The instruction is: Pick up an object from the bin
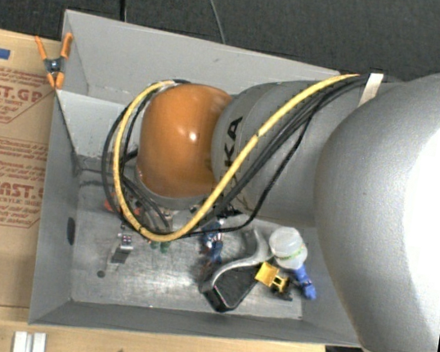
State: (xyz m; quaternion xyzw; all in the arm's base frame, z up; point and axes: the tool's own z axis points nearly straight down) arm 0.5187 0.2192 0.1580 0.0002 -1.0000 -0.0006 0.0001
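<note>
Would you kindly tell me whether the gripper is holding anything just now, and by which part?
It cannot be told: the arm's orange cover hangs over the bin and hides whatever is beneath it.

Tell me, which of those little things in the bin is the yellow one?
The small blocky piece just below the white round cap, lying between a black curved thing and a blue bit.

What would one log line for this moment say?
state: arm down in bin | orange wrist cover: over bin's middle | near: small metal clip | right heap: white cap, yellow block
</note>
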